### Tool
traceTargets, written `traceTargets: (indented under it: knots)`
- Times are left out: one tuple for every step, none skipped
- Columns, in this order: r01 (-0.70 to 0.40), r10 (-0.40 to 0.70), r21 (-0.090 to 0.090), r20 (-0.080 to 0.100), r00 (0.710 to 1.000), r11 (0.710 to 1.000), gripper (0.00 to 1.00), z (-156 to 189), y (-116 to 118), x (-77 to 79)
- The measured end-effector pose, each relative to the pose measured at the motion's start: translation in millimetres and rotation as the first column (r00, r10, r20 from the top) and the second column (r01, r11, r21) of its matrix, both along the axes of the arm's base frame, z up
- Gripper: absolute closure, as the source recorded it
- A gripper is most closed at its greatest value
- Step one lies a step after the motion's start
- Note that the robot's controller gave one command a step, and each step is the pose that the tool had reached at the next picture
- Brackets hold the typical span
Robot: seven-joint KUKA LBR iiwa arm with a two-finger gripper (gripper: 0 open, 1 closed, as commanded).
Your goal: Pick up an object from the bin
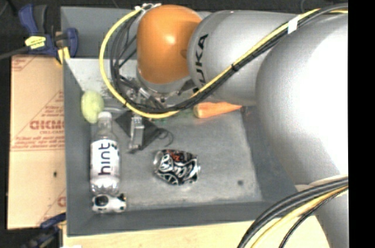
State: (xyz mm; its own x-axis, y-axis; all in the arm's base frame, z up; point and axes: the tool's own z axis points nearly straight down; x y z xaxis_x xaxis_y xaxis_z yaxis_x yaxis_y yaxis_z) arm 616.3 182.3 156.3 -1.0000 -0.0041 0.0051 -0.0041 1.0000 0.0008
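My gripper (136, 136) hangs below the orange wrist cover in the bin's left middle, low over the bare floor. Just to its left lies a clear water bottle (105, 160) with a white "hint" label, lengthwise along the left wall. A crumpled black, white and red can (176, 167) rests a little to the gripper's lower right. A pale green ball (92, 106) sits by the left wall above the bottle's cap. An orange carrot (215, 109) lies to the right, partly under the arm.
A small black and white toy (110, 202) lies in the near left corner, beside the bottle's base. The arm and its cables cover the bin's far and right parts. Bare floor shows right of the can.
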Motion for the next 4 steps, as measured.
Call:
traceTargets:
  knots:
    - [0.003, -0.003, 0.002, 0.008, 1.0, 1.0, 0.0, 5.1, -0.6, 1.8]
    - [0.145, -0.145, 0.004, 0.009, 0.989, 0.989, 0.0, -6.1, -14.5, 7.6]
    - [0.363, -0.363, 0.001, 0.006, 0.932, 0.932, 0.0, -29.4, -28.0, 8.7]
    - [0.154, -0.154, 0.001, 0.007, 0.988, 0.988, 0.0, -39.6, -35.0, 11.3]
